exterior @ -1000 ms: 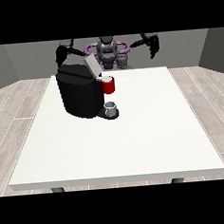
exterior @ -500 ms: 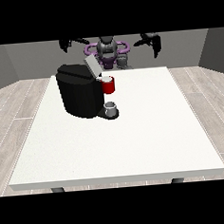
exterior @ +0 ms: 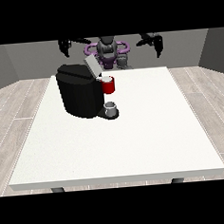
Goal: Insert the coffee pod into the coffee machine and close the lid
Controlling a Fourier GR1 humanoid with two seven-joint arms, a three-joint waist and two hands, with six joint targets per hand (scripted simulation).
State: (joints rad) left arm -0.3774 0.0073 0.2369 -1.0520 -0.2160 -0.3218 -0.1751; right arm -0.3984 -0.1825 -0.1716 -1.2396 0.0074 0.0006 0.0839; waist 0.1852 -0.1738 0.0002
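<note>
Raised high behind the tabletop's (exterior: pixel 135 145) far edge: robot hand at the view's left (exterior: pixel 64 46) and robot hand at the view's right (exterior: pixel 157 43), both holding nothing, fingers hanging down, too small to tell how far open. Below, on the tabletop's left half, black coffee machine (exterior: pixel 79 92) with lid (exterior: pixel 92 65) tilted up, red pod holder (exterior: pixel 108 84) at front, grey cup (exterior: pixel 111 107) beneath. Coffee pod not discernible.

Both arms raised and spread wide at shoulder ht, elbows out, forearms bent inward/down. Hand at the view's left (exterior: pixel 65 47) hangs fingers-down, level w/ the hand at the view's right (exterior: pixel 157 43), well apart from it, torso between. Finger pose not readable on either; neither touching anything.
</note>
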